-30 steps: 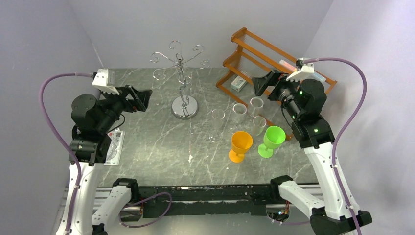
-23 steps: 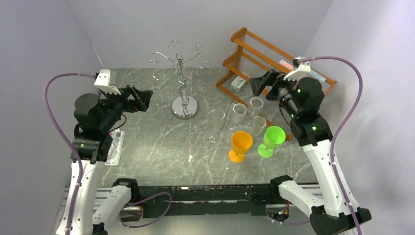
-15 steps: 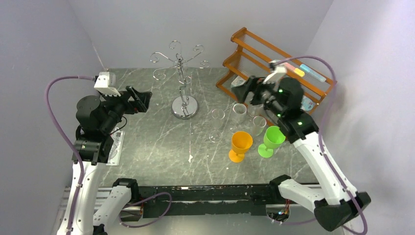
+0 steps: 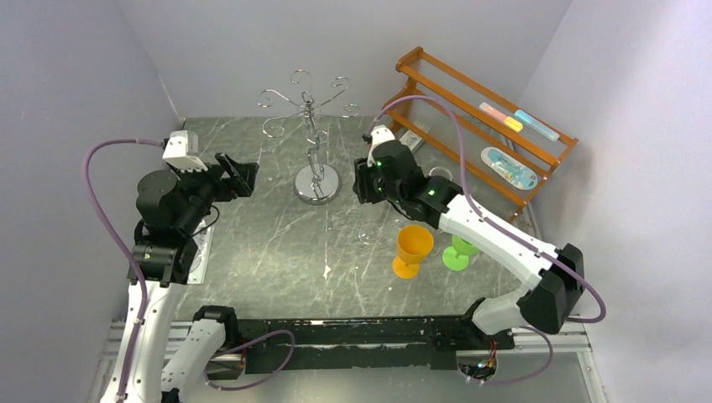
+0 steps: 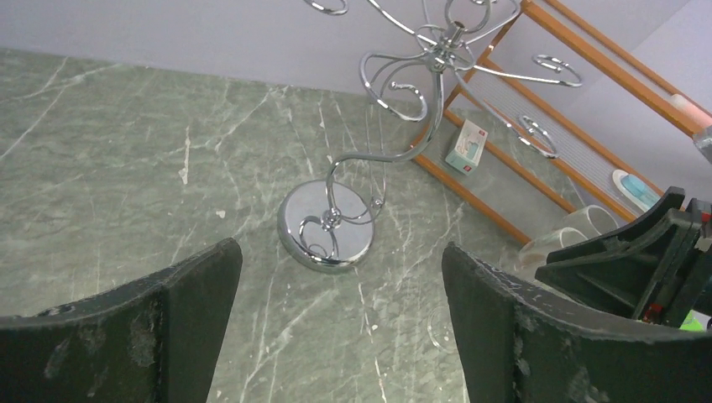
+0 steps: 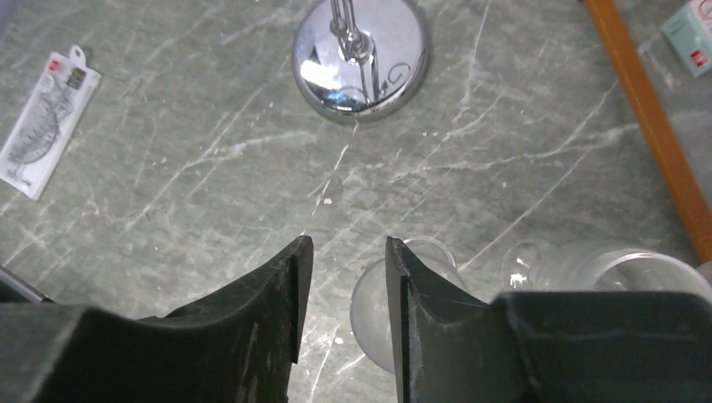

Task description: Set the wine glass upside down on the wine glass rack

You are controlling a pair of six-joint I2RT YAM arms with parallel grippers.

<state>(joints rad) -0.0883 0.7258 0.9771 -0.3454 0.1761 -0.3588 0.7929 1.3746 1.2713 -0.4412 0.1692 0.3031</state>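
Bright even light; faint shadows; glare on wine glass rack; sharp

Green goblet half behind right arm; wine glass rack top cropped; wine glass partly behind jaws.

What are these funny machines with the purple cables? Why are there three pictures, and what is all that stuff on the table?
They are two robot arms, a left arm and a right arm, each ending in a two-finger gripper. One picture looks down from above. The other two come from little cameras on the wrists, so you see the black fingers up close. On the marbled table stand a shiny wine glass rack, an orange goblet, a green goblet, clear glasses and a wooden shelf. The left gripper is wide open and holds nothing. The right gripper hangs over a clear wine glass, fingers a little apart. It does not seem to hold it yet.
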